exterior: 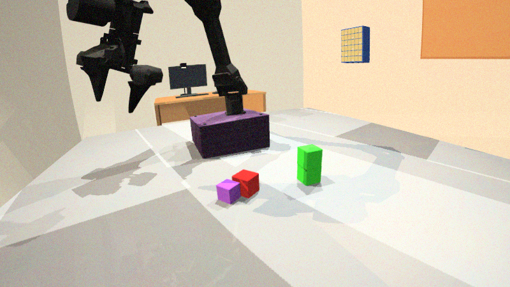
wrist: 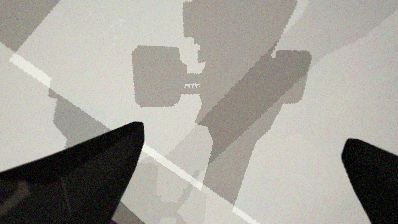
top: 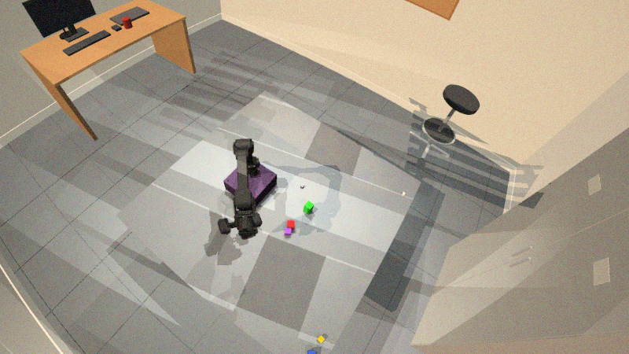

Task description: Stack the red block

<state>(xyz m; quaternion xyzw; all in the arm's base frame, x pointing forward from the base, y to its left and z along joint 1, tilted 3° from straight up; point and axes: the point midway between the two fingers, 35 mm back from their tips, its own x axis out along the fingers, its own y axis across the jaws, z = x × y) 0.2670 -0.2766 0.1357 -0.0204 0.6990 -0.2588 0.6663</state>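
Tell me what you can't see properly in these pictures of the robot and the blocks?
- Wrist view: no blocks show at all, only floor, shadows and the gripper fingertips, cut off by the bottom edge.
- Exterior view: the purple block hides the red block's lower left corner, so whether they touch is unclear.
- Top view: the green tower is too small to count its cubes.
- Top view: the arm hides the open gripper.

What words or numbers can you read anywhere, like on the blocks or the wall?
No words or numbers can be read anywhere.
Red block, purple block, green tower: plain faces.
Grid panel on the wall: only squares, no writing.
Monitor: dark screen.
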